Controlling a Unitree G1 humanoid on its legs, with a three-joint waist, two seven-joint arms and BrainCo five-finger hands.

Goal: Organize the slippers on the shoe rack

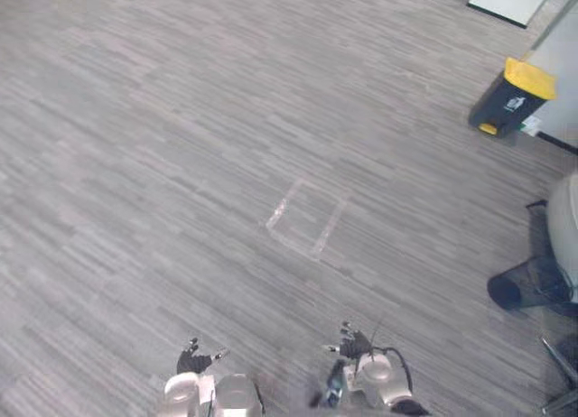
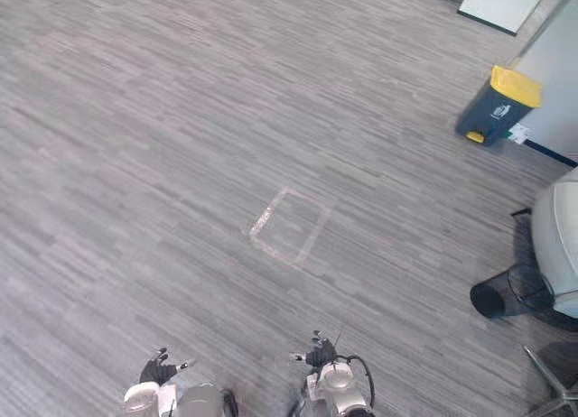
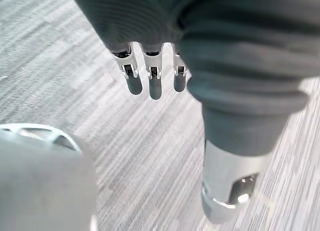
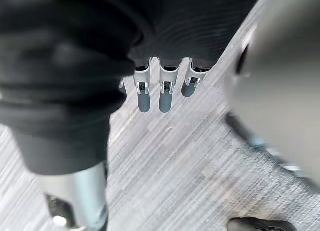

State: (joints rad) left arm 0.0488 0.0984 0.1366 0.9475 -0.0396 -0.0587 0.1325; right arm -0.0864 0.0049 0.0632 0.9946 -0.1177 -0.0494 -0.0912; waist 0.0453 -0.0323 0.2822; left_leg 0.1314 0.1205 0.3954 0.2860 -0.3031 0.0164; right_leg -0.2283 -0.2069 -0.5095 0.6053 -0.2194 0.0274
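Grey carpet [image 1: 181, 164] | left hand [image 3: 154, 83] straight-fingered | right hand [image 4: 165, 93] alike | pale object [image 1: 567, 227] cropped

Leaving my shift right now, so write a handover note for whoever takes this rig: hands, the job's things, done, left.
Left hand: open, fingers straight, holding nothing, low over the carpeted floor.
Right hand: open too, holding nothing.
Ahead: a taped square on the floor, a yellow-lidded bin far right.
Done: nothing placed that these views confirm.
Left: find the slippers and the shoe rack, then set the slippers on it.
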